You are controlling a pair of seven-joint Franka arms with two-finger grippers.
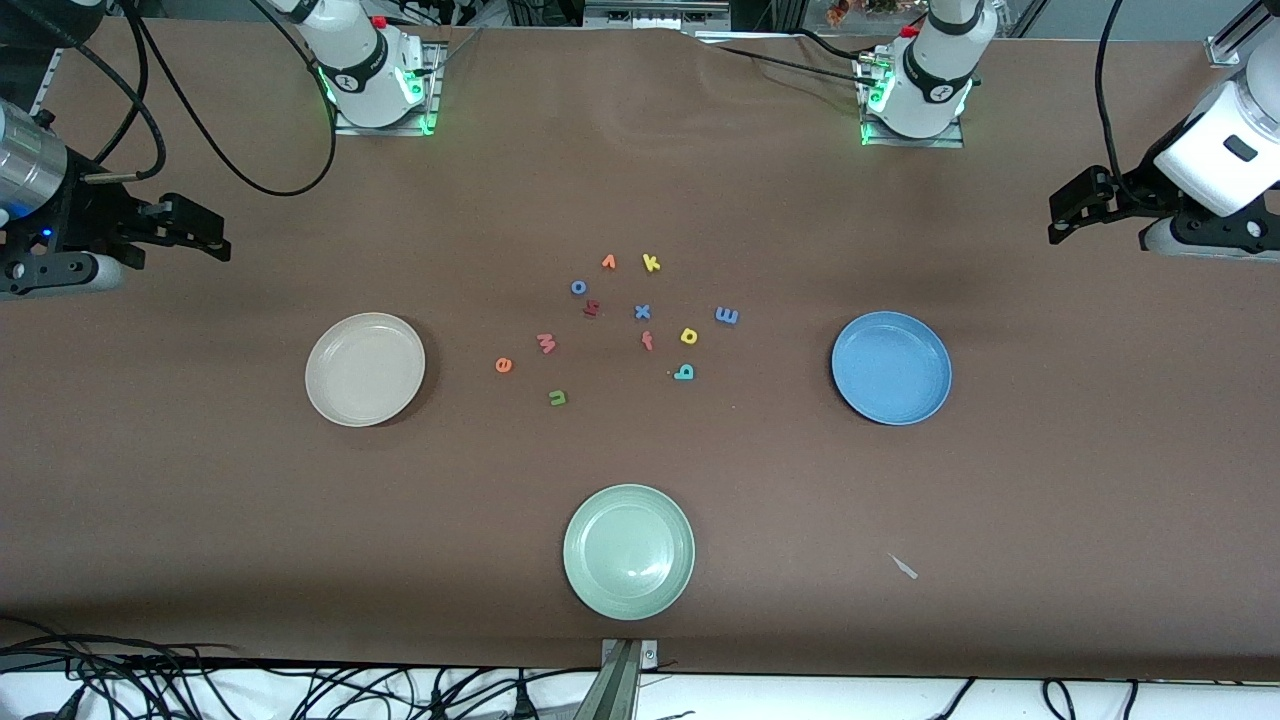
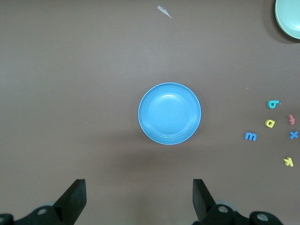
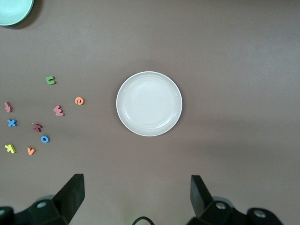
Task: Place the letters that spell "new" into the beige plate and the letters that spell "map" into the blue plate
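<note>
The beige plate (image 1: 365,368) lies toward the right arm's end and the blue plate (image 1: 891,367) toward the left arm's end. Between them lie the green n (image 1: 558,398), orange e (image 1: 503,365) and pinkish w (image 1: 546,344). Closer to the blue plate are the blue m (image 1: 727,316), yellow a (image 1: 688,336) and teal p (image 1: 684,373). My right gripper (image 3: 137,194) hangs open high over the table beside the beige plate (image 3: 149,103). My left gripper (image 2: 139,197) hangs open beside the blue plate (image 2: 169,113). Neither holds anything.
A pale green plate (image 1: 628,551) sits near the front camera. Mixed in with the task letters are an orange v (image 1: 608,262), yellow k (image 1: 651,263), blue o (image 1: 578,287), dark red h (image 1: 591,309), blue x (image 1: 642,312) and a red letter (image 1: 647,341). A paper scrap (image 1: 904,566) lies nearby.
</note>
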